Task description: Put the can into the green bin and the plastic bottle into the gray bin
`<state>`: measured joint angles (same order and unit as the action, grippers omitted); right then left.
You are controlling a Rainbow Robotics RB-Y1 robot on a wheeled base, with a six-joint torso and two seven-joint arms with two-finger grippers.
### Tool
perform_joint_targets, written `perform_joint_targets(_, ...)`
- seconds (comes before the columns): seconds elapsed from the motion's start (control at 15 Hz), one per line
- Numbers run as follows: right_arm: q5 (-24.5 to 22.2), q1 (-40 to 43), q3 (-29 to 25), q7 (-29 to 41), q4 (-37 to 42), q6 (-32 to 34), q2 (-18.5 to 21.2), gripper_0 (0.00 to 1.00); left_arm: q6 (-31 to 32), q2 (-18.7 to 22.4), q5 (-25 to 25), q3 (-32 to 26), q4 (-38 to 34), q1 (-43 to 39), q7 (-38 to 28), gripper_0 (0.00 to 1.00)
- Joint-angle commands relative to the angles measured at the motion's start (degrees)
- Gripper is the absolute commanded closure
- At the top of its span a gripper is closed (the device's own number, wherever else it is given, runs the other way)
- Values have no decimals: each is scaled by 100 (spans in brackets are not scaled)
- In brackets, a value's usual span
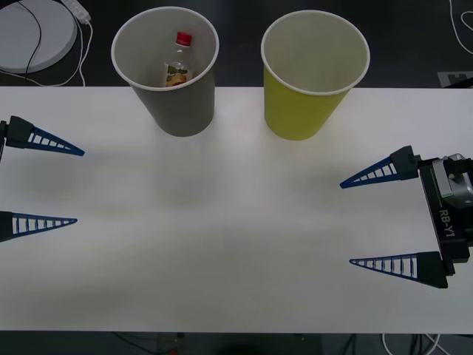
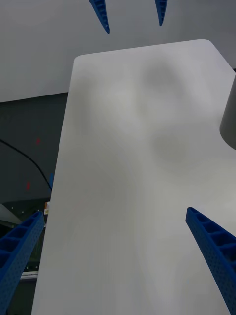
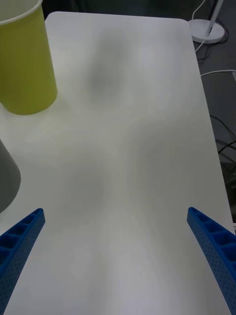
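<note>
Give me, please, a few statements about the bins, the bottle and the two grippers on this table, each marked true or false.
1. The plastic bottle stands inside the gray bin. True.
2. The green bin lies tipped on its side. False: it stands upright beside the gray bin, on the robot's right of it.
3. The right gripper is shut on the bottle. False: it is open and holds nothing, over the table near its right edge.
4. The left gripper is open, at the table's left edge. True.
5. A can lies on the table between the grippers. False: the tabletop there is bare.
</note>
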<state>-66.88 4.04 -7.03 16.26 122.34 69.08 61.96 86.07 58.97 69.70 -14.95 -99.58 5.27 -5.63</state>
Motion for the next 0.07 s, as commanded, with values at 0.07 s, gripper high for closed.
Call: perform_joint_targets(0.07, 0, 0, 0, 0, 0, 0, 0, 0, -2, 0, 0, 0, 0, 0, 0, 0)
